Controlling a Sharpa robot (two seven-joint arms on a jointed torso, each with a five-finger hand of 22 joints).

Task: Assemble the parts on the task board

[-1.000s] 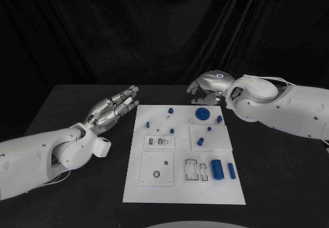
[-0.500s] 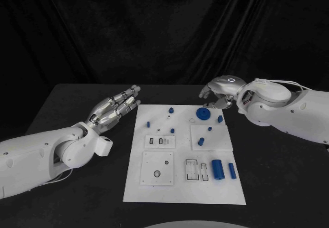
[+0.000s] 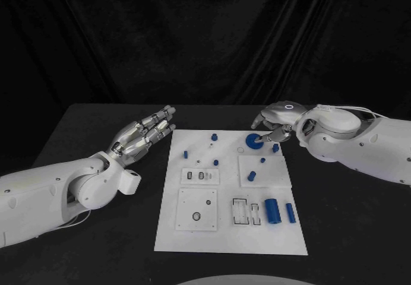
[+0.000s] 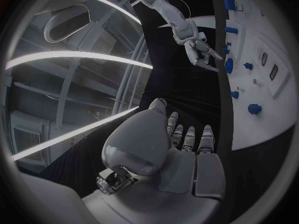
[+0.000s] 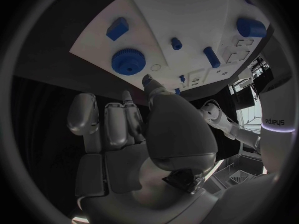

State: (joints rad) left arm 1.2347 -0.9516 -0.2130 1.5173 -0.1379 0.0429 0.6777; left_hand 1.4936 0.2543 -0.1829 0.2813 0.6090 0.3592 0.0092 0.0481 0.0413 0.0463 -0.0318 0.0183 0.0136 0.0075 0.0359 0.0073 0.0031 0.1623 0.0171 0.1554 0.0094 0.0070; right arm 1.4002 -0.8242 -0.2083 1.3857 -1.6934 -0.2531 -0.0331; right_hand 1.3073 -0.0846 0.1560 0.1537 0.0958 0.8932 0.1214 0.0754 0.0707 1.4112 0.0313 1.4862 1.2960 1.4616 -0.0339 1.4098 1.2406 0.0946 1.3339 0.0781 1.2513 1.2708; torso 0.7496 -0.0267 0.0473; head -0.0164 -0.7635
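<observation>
Table (image 3: 94, 127) black, white task board (image 3: 227, 237) centred, dark curtain (image 3: 197, 53) behind

Dim scene against a black backdrop and black table (image 3: 94, 124); the white task board (image 3: 230, 237) is the brightest surface, evenly lit, with only faint shadows beside its blue parts. Soft highlights fall on the white arms flanking the board. Both wrist views are circular fisheye pictures in a dark frame: the board's straight edges bow, and long bright streaks of glare arc behind the left hand (image 4: 163, 149).
</observation>
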